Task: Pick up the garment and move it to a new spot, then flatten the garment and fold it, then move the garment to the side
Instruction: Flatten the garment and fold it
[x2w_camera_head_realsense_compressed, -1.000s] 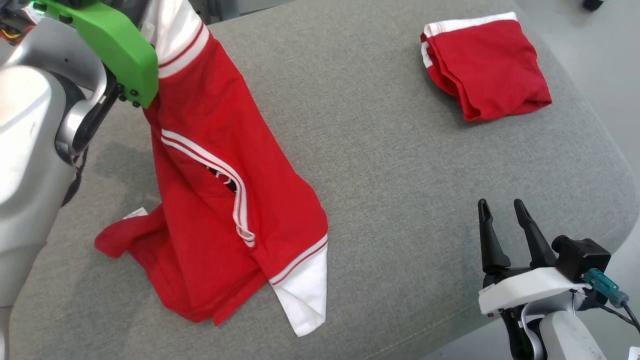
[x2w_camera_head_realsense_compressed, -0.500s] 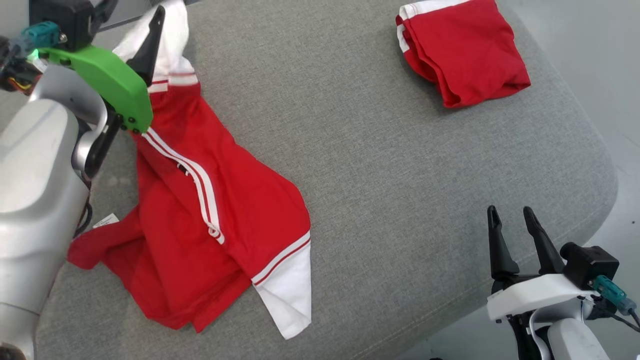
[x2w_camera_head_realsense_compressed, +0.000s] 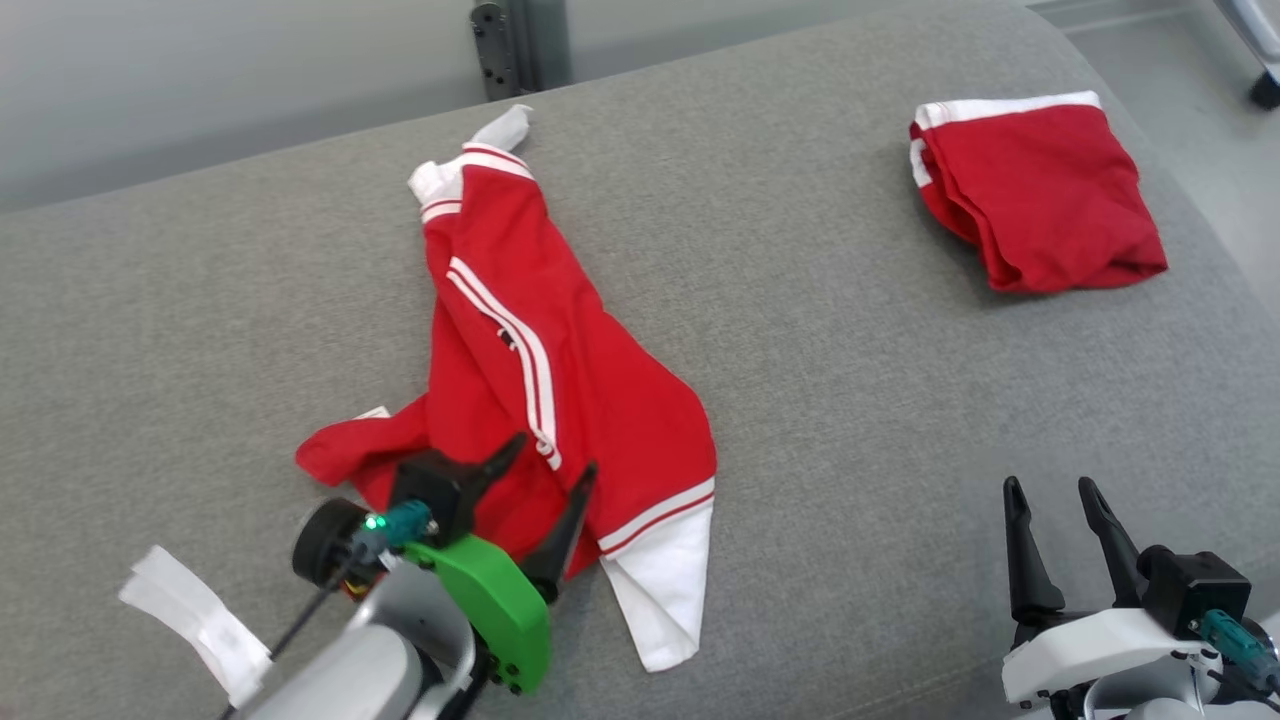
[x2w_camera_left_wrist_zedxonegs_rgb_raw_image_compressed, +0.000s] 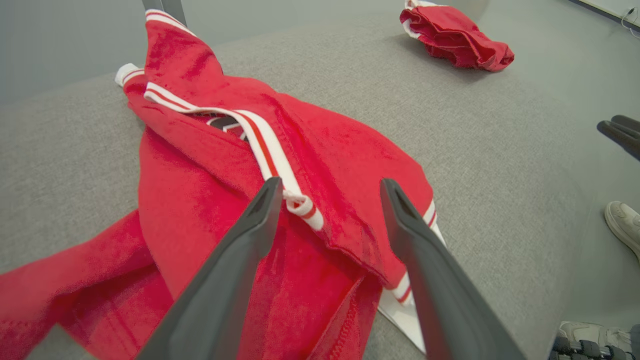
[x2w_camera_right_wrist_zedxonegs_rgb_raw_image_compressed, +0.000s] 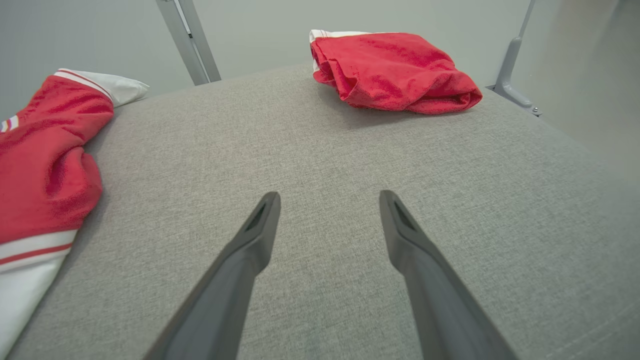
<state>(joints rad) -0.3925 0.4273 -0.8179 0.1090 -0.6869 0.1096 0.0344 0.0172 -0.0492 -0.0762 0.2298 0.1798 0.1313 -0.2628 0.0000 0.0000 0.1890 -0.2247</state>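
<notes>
Left gripper (x2w_camera_head_realsense_compressed: 555, 454) sits nearest you, jaws spread wide and empty over the near edge of the crumpled red garment (x2w_camera_head_realsense_compressed: 580, 400) mid-way across the grey table (x2w_camera_head_realsense_compressed: 850, 380), right gripper (x2w_camera_head_realsense_compressed: 1049, 485) equally wide and empty over bare fabric, folded red garment (x2w_camera_head_realsense_compressed: 1040, 200) well apart, far right.
</notes>
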